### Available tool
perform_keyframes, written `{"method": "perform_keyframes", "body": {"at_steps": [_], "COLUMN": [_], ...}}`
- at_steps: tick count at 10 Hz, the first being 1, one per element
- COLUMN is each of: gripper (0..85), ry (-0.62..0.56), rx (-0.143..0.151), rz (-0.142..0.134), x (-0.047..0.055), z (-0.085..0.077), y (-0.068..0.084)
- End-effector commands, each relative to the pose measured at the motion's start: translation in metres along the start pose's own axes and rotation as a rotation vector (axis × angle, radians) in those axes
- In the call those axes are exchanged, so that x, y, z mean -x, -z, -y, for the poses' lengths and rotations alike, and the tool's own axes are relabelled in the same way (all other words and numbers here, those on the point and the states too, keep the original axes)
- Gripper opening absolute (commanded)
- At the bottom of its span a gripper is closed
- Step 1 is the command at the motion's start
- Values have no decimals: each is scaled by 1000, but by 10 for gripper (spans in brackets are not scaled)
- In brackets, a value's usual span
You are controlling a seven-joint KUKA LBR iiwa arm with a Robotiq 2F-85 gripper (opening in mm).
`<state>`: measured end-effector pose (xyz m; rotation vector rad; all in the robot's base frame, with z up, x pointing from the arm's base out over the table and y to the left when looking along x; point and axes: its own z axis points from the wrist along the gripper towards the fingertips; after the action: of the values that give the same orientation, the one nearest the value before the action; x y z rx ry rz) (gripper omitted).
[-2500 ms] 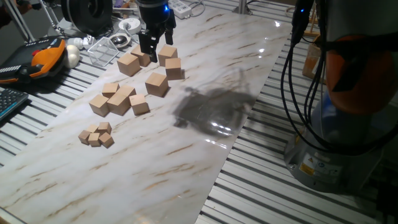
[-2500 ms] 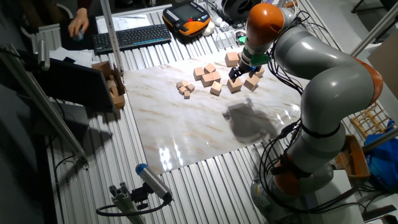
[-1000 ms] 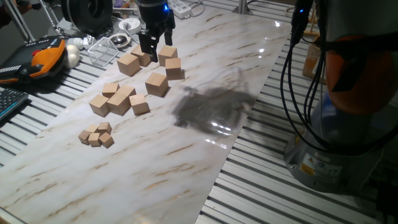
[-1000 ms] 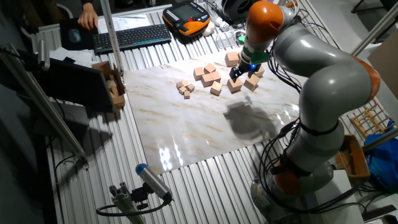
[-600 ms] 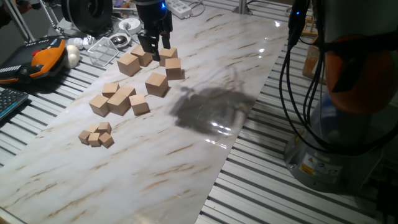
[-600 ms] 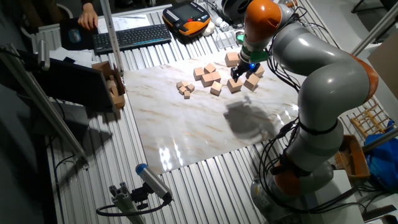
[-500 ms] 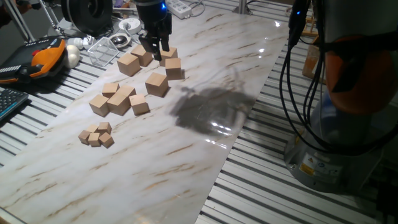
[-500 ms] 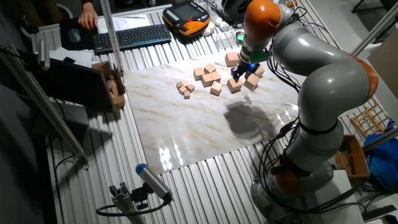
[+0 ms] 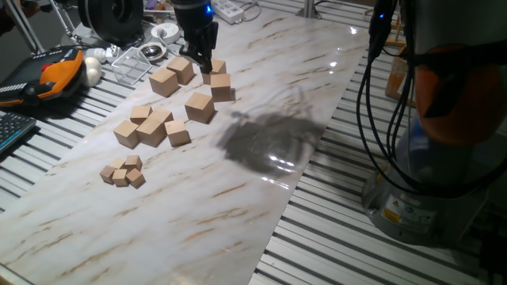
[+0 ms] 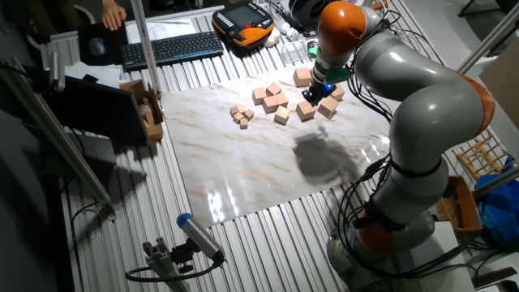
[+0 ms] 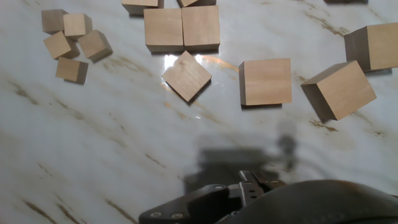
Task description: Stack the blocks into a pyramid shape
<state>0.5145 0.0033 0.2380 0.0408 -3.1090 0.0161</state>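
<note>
Five or so large blocks (image 9: pixel 200 105) loose on marble tabletop (image 9: pixel 261 119), far end, none stacked yet. Gripper (image 9: pixel 201 58) well above the blocks; fingers' state: can't tell. Medium cubes (image 9: pixel 150 127) & tiny cubes (image 9: pixel 123 172) nearby, ignore. Advice: centre on one block, square to faces, lift straight.

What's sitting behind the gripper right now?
In one fixed view, a large block sits behind the gripper, partly covered by its fingers. A second block stands close beside it. The fingers touch neither block.
</note>
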Motion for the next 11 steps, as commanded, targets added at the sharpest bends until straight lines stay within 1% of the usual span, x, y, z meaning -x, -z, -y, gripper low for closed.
{"method": "perform_keyframes", "body": {"at_steps": [1, 11], "gripper": [0, 0], "ry": [-1, -3], "rx": [2, 5], "rz": [-1, -6], "x": [0, 0], "z": [-1, -2], "y": [-1, -3]}}
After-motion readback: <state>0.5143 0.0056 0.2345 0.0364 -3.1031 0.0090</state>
